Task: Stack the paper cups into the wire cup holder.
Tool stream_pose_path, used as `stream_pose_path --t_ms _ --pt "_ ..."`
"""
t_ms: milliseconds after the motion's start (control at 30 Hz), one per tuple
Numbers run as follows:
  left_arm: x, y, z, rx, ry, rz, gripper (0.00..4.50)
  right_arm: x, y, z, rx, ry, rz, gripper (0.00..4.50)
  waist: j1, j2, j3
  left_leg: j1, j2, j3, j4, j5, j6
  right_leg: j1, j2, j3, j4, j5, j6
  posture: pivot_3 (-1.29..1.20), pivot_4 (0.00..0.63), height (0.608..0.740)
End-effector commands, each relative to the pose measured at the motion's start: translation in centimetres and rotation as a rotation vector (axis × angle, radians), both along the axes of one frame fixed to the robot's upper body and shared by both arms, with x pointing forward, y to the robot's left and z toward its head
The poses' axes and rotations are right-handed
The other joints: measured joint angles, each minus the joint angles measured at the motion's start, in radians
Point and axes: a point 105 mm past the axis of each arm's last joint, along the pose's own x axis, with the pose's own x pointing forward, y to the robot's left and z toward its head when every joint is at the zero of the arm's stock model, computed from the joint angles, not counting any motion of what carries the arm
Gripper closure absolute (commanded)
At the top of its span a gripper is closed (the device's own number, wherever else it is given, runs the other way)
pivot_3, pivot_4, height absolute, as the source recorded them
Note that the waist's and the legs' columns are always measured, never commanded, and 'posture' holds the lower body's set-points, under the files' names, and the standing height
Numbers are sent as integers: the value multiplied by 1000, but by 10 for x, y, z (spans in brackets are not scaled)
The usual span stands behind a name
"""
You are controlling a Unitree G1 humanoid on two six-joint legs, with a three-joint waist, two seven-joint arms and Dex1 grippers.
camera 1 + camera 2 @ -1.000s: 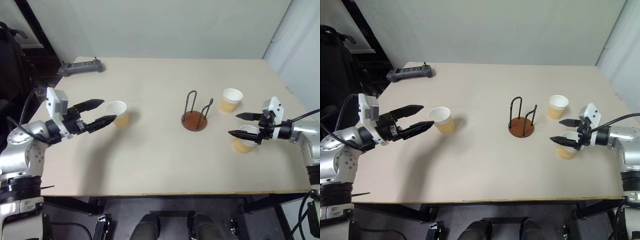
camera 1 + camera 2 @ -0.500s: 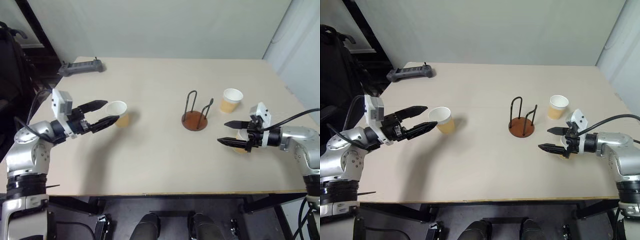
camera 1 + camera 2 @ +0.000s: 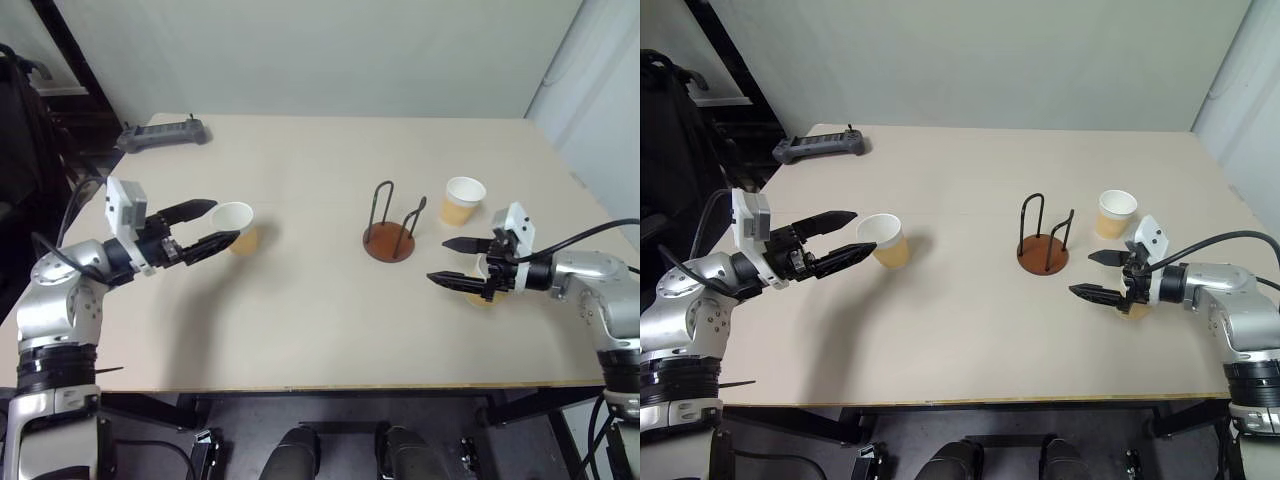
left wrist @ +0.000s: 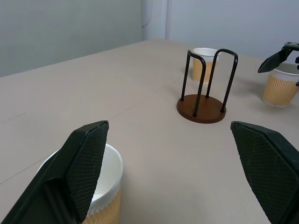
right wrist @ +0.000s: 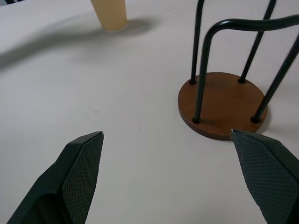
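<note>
- The wire cup holder [image 3: 390, 232] stands upright near the middle of the tabletop [image 3: 320, 330], with no cup between its two dark loops.
- One paper cup [image 3: 235, 226] stands on the robot's left side. The left gripper [image 3: 208, 226] hovers beside it with fingers spread wide, the cup standing lower than the tips; they do not touch it.
- In the left wrist view only part of that cup's rim [image 4: 100, 184] shows, the rest cut off behind the left finger [image 4: 84, 163].
- A second paper cup [image 3: 462, 200] stands right of the holder, apart from it.
- The third paper cup [image 3: 482, 283] is mostly hidden behind the right gripper [image 3: 448, 262]; just a sliver of tan wall and white rim shows under the wrist.
- The right gripper's fingers are spread apart and hold nothing, their tips pointing toward the holder's base.
- In the right wrist view the holder's loops [image 5: 224, 60] are cut off at the top, and the far cup [image 5: 110, 15] shows without its rim.
- Compared with a second ago, the right gripper has shifted toward the holder, so it now covers the third cup, which showed plainly between its fingers before. The left gripper has kept its place, and all three cups and the holder sit where they were.
</note>
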Motion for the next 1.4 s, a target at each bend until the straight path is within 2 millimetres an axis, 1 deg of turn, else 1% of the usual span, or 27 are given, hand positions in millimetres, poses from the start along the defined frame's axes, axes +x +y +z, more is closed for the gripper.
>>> stream_pose_path --t_ms 33,167,267,467,567,667,800,967,1133,1400 --pt "0 -1 13 11 -51 -4 0 -4 4 14 -14 -44 50 16 0 0 0 0 0 0 0 0 0 0 0 0 0 0 0 0 150 740" --pt "1 -1 14 12 -52 -5 0 -5 11 26 35 -46 71 16 0 0 0 0 0 0 0 0 0 0 0 0 0 0 0 0 150 740" --pt "1 -2 14 11 -53 -7 0 -4 27 45 75 -70 81 16 -1 0 0 0 0 0 0 1 1 0 0 0 0 0 0 0 150 740" --pt "2 -3 13 10 -50 -13 0 1 52 64 105 -54 19 16 -4 0 0 0 0 0 0 1 1 0 1 0 0 0 0 0 150 740" --pt "3 -4 12 11 -48 -16 0 -2 61 68 104 -34 1 16 -2 0 0 0 0 0 0 1 1 -1 1 0 0 0 0 0 150 740" --pt "3 -4 13 12 -47 -18 0 -1 68 68 90 -10 -41 16 2 0 0 0 0 -1 0 1 1 -1 1 0 0 0 0 0 150 740" --pt "4 -5 13 14 -48 -21 0 -1 75 63 52 3 -83 16 2 0 0 0 0 -1 0 1 0 -1 1 0 0 0 -1 0 150 740" --pt "4 -5 14 16 -48 -23 0 1 70 51 -7 26 -142 16 2 0 0 0 0 -1 0 0 0 -2 1 0 1 0 -1 0 150 740" --pt "4 -4 14 17 -49 -22 0 6 66 47 -25 21 -198 16 2 0 0 -1 0 -1 0 0 0 -2 1 0 0 0 -1 0 150 740" --pt "4 -5 14 19 -49 -25 0 14 74 38 -39 -8 -279 16 1 0 0 -1 0 0 0 0 0 -3 1 0 1 0 -1 0 150 740"
